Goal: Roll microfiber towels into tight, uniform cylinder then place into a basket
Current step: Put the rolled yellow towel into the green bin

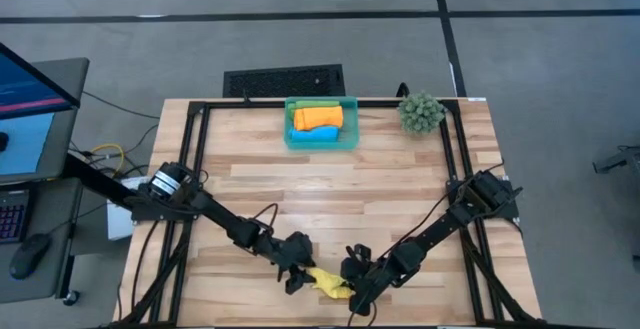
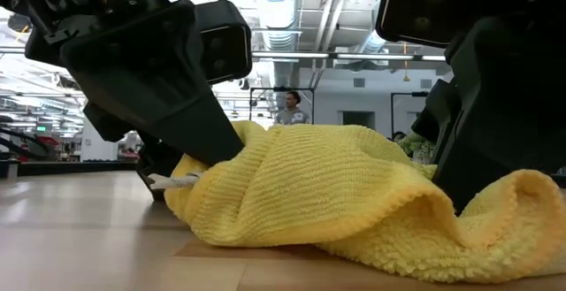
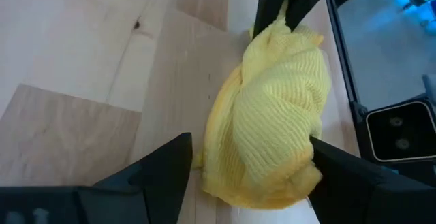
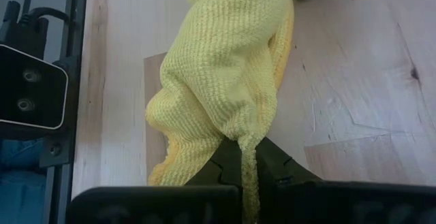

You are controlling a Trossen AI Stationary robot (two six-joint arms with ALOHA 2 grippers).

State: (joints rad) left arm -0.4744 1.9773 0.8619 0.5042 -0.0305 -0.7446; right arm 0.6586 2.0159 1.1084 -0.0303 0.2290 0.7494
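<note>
Left gripper (image 3: 248, 166), fingers spread wide, straddles one end of the crumpled yellow towel (image 1: 330, 283) without clamping it. Right gripper (image 4: 248, 163), pinched nearly closed, grips the towel's other end. The towel lies at the table's (image 1: 330, 184) near edge. At the far edge, the basket (image 1: 321, 141) holds orange, blue and green rolls.

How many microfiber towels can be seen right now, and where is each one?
4: the orange towel, blue towel and green towel lie in the basket; the yellow towel lies bunched at the near table edge. None seems hidden.
</note>
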